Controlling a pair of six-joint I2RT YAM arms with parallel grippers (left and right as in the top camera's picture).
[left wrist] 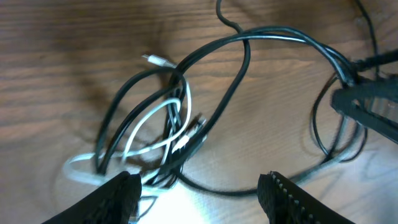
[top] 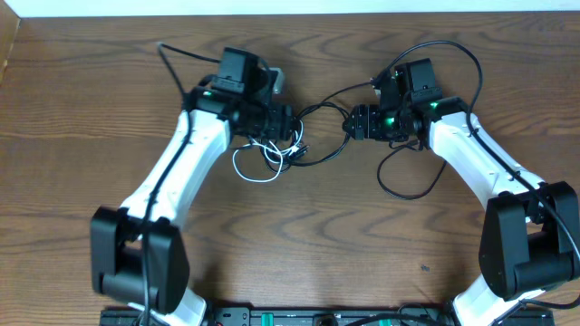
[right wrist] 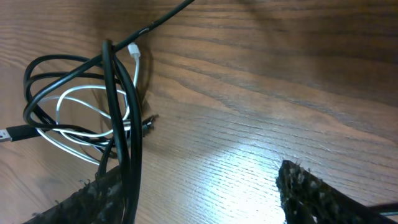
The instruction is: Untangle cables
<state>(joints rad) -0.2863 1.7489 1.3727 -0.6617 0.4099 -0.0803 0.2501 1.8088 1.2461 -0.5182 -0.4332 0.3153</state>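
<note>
From overhead, the white cable [top: 246,168] lies in loose loops on the bench [top: 299,244], with the black cables [top: 319,154] threaded through it. Your left hand [top: 288,122] sits just beyond the white cable. Your right hand [top: 352,122] stands further off, at the end of a black strand that leads away from the white cable. This view does not show how either hand is set, and the two are near enough to bump if both reach for the knot at once. In the left wrist view your left hand [left wrist: 199,186] is spread and pinching nothing, well above the bench. The white cable [left wrist: 155,124] starts right at one finger [left wrist: 118,199], and black loops cross over it. Close here and you will probably catch white and black together, and any pull would then cinch the tangle rather than open it. In the right wrist view your right hand [right wrist: 199,174] is also spread wide and grips nothing, but a doubled black strand [right wrist: 124,124] rests against one finger [right wrist: 93,199] and runs back to the white cable [right wrist: 81,99]. Draw away without lifting clear and that strand may snag and drag the whole bundle along. The white plug [right wrist: 134,51] also sits close beside the black strands, where it looks likely to hook.
</note>
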